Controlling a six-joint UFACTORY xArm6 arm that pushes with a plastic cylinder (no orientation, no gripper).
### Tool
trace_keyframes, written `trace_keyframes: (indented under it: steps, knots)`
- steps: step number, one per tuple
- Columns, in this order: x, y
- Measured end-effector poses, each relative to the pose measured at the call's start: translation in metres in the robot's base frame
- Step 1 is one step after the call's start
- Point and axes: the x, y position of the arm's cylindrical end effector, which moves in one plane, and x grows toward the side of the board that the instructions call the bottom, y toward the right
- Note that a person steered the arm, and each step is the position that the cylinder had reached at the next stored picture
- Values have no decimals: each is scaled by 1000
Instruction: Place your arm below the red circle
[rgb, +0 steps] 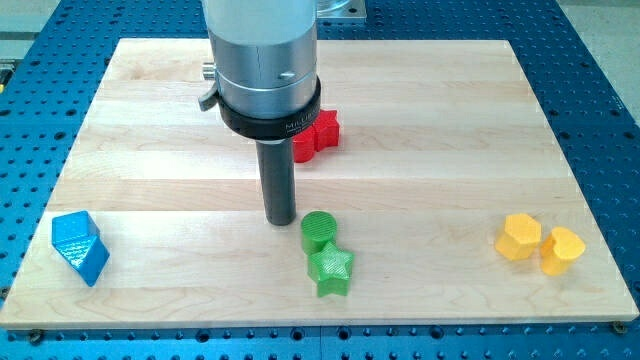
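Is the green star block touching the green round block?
Yes, the green star block sits right against the lower edge of the green round block, with no gap visible between them.

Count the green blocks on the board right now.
2. A green cylinder sits just right of my tip, near the view's bottom centre; a green star touches it from below. More could hide behind the arm.
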Motion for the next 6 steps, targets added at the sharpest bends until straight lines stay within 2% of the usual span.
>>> trace_keyframes:
  steps: [4,6]
  knots:
    - [3,0]
    - [6,-18]
